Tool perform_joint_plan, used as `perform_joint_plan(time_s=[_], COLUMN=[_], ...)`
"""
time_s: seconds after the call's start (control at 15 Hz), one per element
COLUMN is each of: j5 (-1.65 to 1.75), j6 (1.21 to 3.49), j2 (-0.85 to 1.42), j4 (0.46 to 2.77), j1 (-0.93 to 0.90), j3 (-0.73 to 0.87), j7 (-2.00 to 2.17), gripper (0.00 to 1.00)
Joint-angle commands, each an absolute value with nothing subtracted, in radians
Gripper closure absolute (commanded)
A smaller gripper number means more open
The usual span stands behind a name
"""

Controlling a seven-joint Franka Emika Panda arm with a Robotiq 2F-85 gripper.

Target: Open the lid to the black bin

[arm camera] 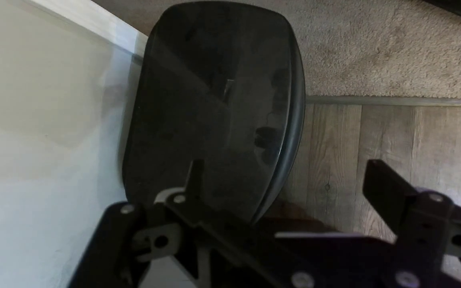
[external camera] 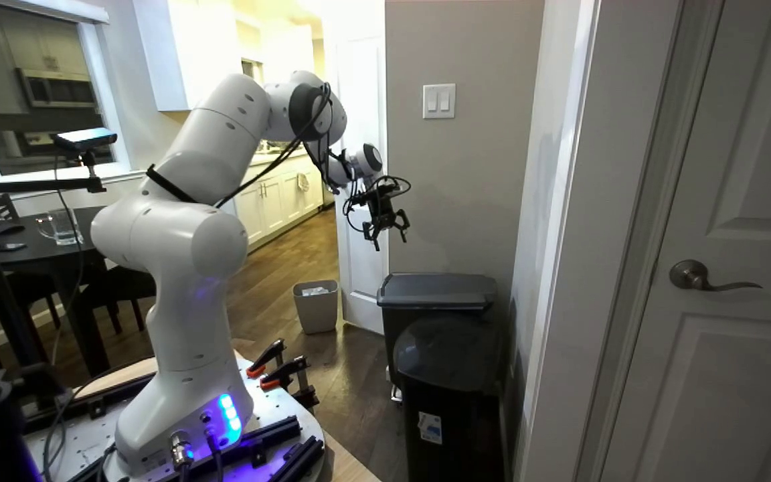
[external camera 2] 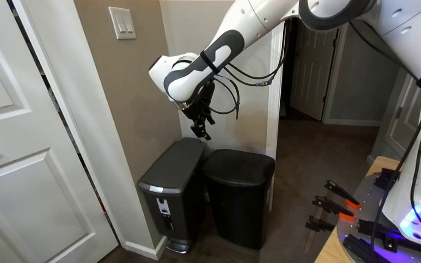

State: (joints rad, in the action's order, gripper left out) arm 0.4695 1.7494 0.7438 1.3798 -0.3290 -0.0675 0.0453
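1. Dark-grey step bin [external camera 2: 175,204], plastic, leftmost as seen in an exterior view: long side set along the tan wall [external camera 2: 133,106], pedal [external camera 2: 177,246] facing out, presumably to leave a foot free access. Apparently not the bin meant.
2. Fingers [arm camera: 386,192], black, aloft over the bins: spread wide and holding nothing, as the wrist view shows. There one lines up with the lid [external camera 2: 239,166], its fellow with the floorboards [arm camera: 330,148]; perhaps so set to take the lid's free edge from either side.
3. Lid, black plastic, corners rounded: seated flat and closed atop the black bin [external camera 2: 238,208]. Curved edge turned away from the pale wall [external camera 2: 250,128], hence the likelier place to lift. Opening not yet begun, by this evidence.
4. Black bin, tall, on the floor just beside item 1: back close to the pale wall, which may steady it against a push, though a lift could tip it.
5. Bar clamps [external camera 2: 329,204], black and orange, well apart from the bins: set at the edge of the worktop [external camera 2: 334,252], evidently to pin the base plate [external camera 2: 369,204].
6. Worktop, pale wood: placed, it seems, within reach of the lid.
7. Arm base [external camera 2: 402,197], white: on the plate, probably so that pulling cannot shift it.
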Motion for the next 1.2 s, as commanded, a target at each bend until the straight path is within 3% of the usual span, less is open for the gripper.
perform_joint_plan(time_s=[0.0, 0.6, 1.13], j5=[0.467, 0.439, 0.447], j6=[1.819, 1.936, 1.927], j2=[0.846, 1.117, 1.156], j4=[1.359, 1.263, 1.218], j1=[-0.341, -0.309, -0.323], j3=[-0.057, 0.004, 0.022], j7=[0.08, 0.059, 0.062], gripper=[0.0, 0.0, 0.0])
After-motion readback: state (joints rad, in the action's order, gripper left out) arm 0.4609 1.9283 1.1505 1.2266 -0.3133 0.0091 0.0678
